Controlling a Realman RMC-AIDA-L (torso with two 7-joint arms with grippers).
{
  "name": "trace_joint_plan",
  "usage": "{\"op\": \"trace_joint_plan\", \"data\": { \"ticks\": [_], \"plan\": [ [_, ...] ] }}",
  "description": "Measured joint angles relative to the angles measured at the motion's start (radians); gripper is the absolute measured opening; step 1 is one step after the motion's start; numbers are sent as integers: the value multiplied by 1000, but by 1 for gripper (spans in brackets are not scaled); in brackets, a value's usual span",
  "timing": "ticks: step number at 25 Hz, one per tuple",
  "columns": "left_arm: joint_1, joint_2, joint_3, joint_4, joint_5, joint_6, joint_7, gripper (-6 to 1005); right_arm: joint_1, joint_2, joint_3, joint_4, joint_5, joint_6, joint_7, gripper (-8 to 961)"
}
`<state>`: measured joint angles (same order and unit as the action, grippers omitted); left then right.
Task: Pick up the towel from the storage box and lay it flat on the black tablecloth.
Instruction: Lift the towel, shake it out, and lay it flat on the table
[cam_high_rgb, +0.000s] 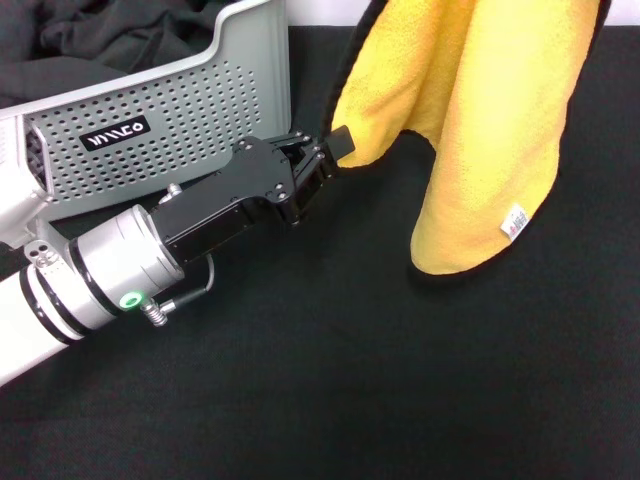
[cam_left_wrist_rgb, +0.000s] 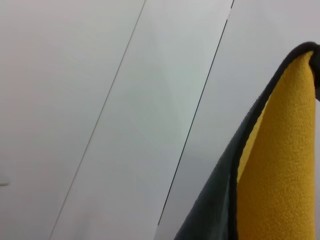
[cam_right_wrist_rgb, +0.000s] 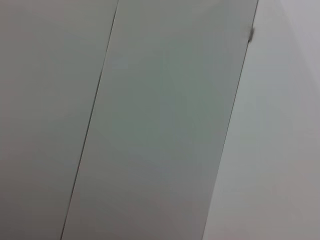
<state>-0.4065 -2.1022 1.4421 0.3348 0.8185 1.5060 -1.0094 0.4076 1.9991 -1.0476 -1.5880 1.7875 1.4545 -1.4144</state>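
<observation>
The yellow-orange towel (cam_high_rgb: 480, 110) hangs from above the head view's top edge at the right. Its lower end hangs above the black tablecloth (cam_high_rgb: 350, 380), white label (cam_high_rgb: 514, 222) showing. My left gripper (cam_high_rgb: 338, 145) reaches in from the lower left and is shut on the towel's dark-trimmed left edge, just right of the storage box (cam_high_rgb: 180, 110). The left wrist view shows the towel's yellow face (cam_left_wrist_rgb: 285, 165) and its grey reverse. My right gripper is out of view, and the right wrist view shows only pale panels.
The light grey perforated box stands at the back left with plain black cloths (cam_high_rgb: 110, 35) inside it. The left arm's white and silver forearm (cam_high_rgb: 90, 270) crosses the lower left of the tablecloth.
</observation>
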Motion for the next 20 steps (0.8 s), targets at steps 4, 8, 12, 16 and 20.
{"op": "trace_joint_plan", "data": {
  "ticks": [4,8,12,16,20],
  "plan": [
    [0,0,2,-5,-5,1,-1,19,0,2,0,-1,0,0,0,34],
    [1,4,-1,-3,-6,8,-13,6,-7,3,0,-2,-1,5,9,35],
    [5,16,-3,21,-2,62,-37,5,-40,6,-7,-23,-3,32,45,36],
    [50,57,-2,92,0,169,-83,5,-84,8,-37,-67,-2,79,95,38],
    [148,102,-3,215,15,248,-171,5,-178,6,-85,-167,7,94,151,39]
  ]
}}
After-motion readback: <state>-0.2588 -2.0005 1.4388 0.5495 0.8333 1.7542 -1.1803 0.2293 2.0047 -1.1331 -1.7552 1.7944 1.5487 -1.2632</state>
